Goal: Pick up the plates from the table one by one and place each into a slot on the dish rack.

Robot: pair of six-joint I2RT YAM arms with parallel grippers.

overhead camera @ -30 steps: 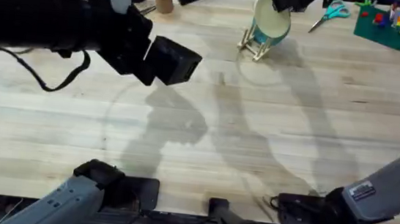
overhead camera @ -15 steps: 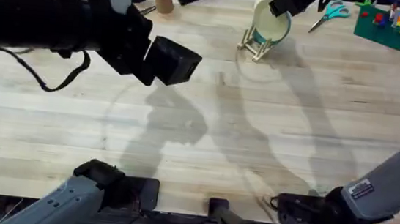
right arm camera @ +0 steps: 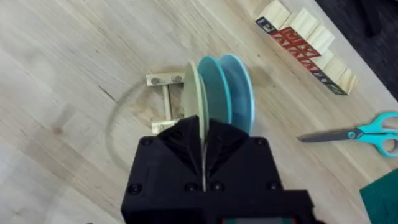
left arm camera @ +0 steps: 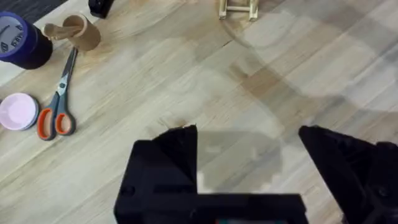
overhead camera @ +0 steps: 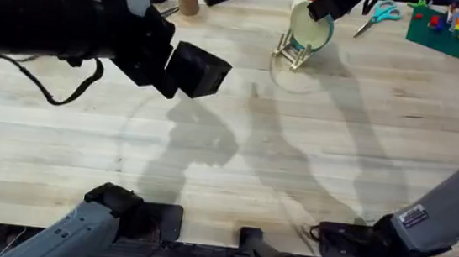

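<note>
Cream plate (right arm camera: 195, 93) within right end effector (right arm camera: 203, 149)

**Cream plate eased lower into the rack**

Over the last second the right tool (overhead camera: 324, 4) has come down slightly, carrying the cream-yellow plate (overhead camera: 305, 24) with it. The plate now sits a little lower and more squarely over the dish rack (overhead camera: 292, 52), and less of the turquoise plate (overhead camera: 321, 42) shows below it than before. The right arm's grey link at the lower right of the overhead view has also shifted slightly, more of its upper part now in the picture.
</note>
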